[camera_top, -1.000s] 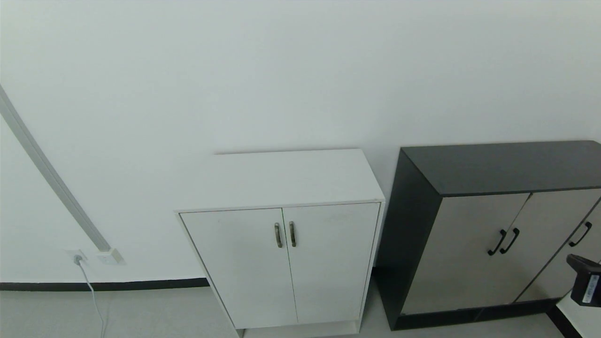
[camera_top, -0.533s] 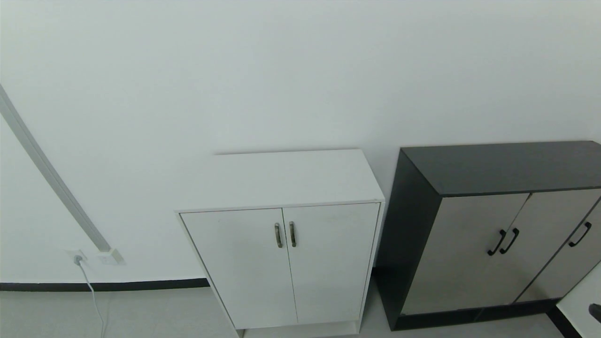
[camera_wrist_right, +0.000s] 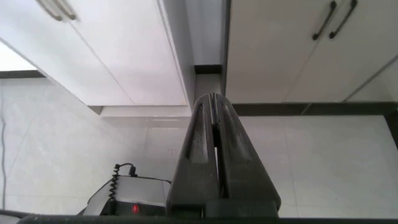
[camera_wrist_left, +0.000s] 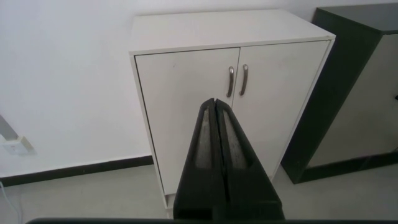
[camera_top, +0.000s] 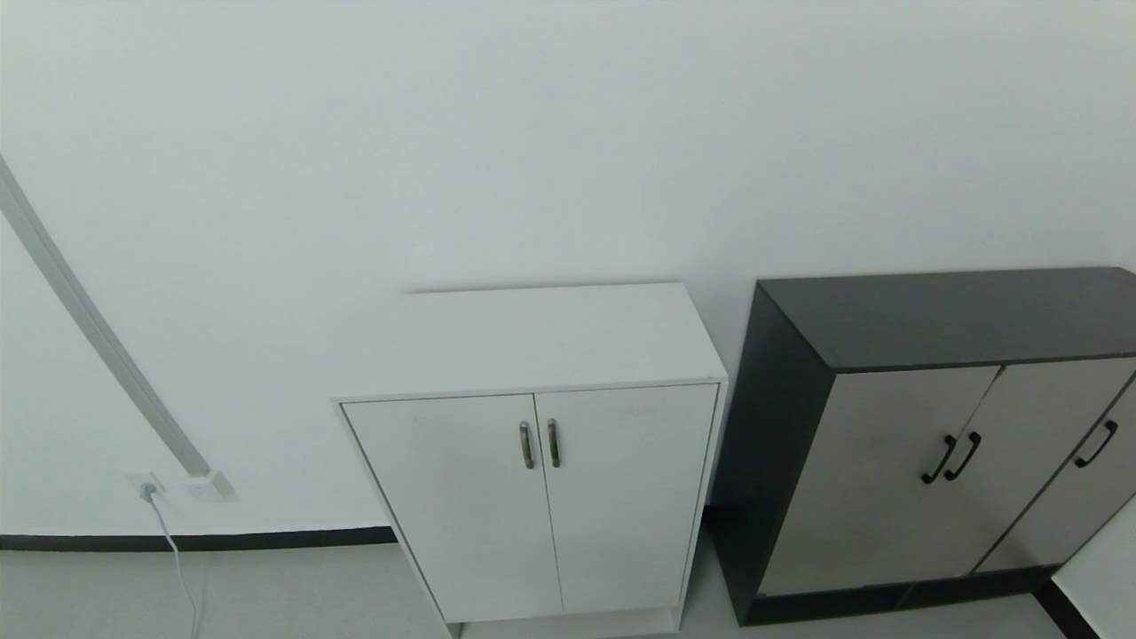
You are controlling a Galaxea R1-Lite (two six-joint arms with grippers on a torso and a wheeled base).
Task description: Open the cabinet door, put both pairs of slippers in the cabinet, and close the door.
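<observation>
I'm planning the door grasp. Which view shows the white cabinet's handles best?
Left wrist view: both handles whole, nearly front-on. The head view shows them whole from higher up; the right wrist view cuts them off.

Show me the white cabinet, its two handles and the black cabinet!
white cabinet (camera_top: 461, 506), head view, on its left door.
handles (camera_top: 525, 445), head view, on the left handle's middle.
black cabinet (camera_top: 958, 315), head view, on its dark top.
</observation>
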